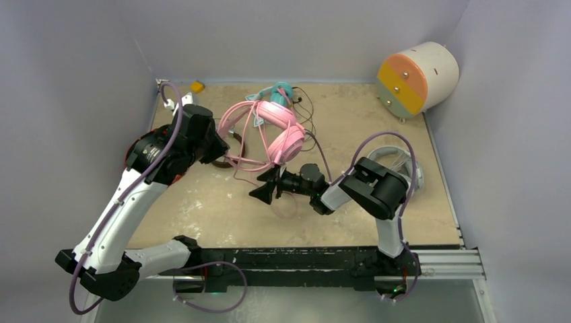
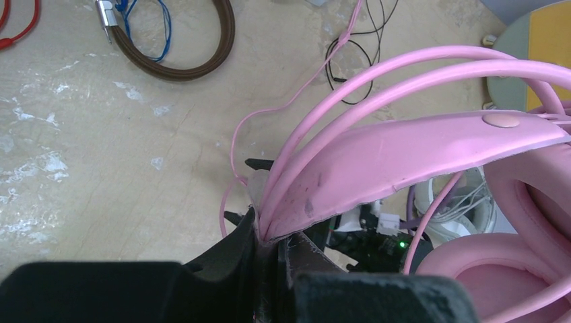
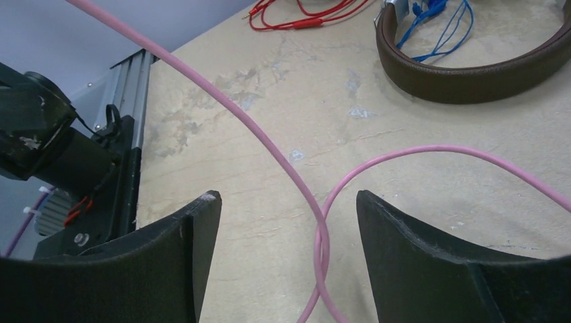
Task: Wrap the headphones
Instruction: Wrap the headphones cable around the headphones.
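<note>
Two arms share the wrapping. The left hand (image 2: 269,245) is clamped on the headband of the pink headphones (image 1: 279,131), apparently holding them lifted above the bench (image 1: 363,128) near its far middle. The right hand (image 3: 288,208) stands spread, low over the bench, with the pink cord (image 3: 269,145) crossing itself between its fingers (image 3: 168,269) but not gripped. Likely faults: closing here may trap both crossed strands, knotting the wrap, or the slack cord may slide out; a hard pull could twist the band from its narrow pinch; trailing loops could snag the brown headphones (image 3: 464,84) lying nearby
</note>
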You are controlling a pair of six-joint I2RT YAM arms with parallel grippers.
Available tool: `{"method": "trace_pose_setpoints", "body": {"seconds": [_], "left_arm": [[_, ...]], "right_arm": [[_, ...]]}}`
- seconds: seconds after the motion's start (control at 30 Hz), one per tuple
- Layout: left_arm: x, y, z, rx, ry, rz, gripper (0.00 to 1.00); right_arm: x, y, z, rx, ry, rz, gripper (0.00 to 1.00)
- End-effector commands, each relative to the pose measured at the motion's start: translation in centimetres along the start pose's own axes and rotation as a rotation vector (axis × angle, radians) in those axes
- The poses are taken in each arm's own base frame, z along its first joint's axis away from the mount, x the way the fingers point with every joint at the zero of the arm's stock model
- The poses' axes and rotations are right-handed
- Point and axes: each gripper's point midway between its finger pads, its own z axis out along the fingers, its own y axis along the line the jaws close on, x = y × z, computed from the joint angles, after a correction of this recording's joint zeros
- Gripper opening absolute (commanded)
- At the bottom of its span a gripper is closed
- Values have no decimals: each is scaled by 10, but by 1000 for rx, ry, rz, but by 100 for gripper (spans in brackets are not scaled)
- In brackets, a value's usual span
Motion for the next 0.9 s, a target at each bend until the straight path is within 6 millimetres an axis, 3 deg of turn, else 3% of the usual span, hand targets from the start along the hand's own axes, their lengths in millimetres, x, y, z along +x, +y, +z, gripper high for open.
{"method": "trace_pose_setpoints", "body": {"seconds": [0.0, 0.33, 0.47, 0.67, 0.87], "left_arm": [[-24, -32, -23, 146, -56, -58, 0], [-26, -39, -27, 174, -54, -62, 0], [-26, -39, -26, 173, -52, -65, 0], [-27, -37, -26, 162, -61, -60, 0], [-43, -31, -29, 118, -132, -46, 0]], "right_arm": [[-26, 9, 17, -77, -88, -106, 76], [-14, 6, 32, -97, -70, -44, 69], [-16, 9, 32, -105, -76, -18, 50], [-27, 19, 11, -81, -89, -16, 0], [-33, 29, -22, -45, -129, -32, 0]]}}
